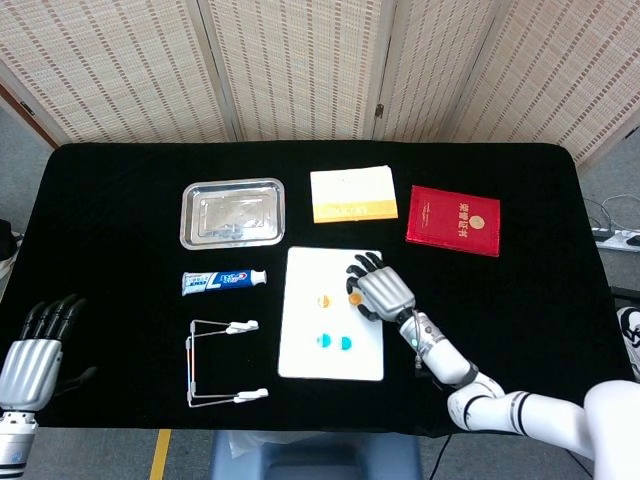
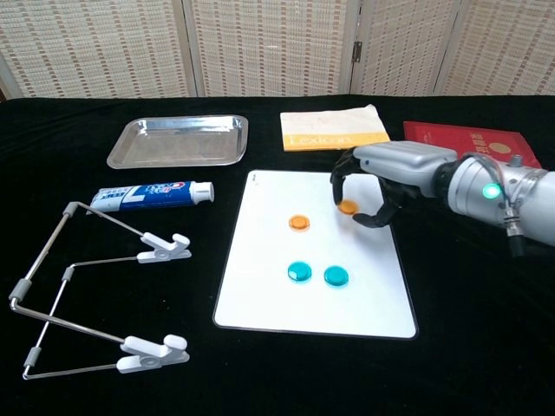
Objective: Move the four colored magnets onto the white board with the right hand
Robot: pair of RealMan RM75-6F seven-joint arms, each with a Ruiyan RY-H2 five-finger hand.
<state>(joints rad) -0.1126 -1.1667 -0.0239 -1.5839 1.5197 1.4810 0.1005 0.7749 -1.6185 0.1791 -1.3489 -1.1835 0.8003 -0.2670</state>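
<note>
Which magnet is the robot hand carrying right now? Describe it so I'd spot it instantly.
Find the white board at the table's center. Above its upper right part, the right robot hand pinches an orange magnet. Unlike the other orange magnet and the two blue magnets on the board, it sits between the fingers.

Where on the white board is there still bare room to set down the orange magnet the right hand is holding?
The white board is bare along its left strip and its near edge below the two blue magnets. The upper middle is crowded: the right hand holds an orange magnet just right of the placed orange magnet.
</note>
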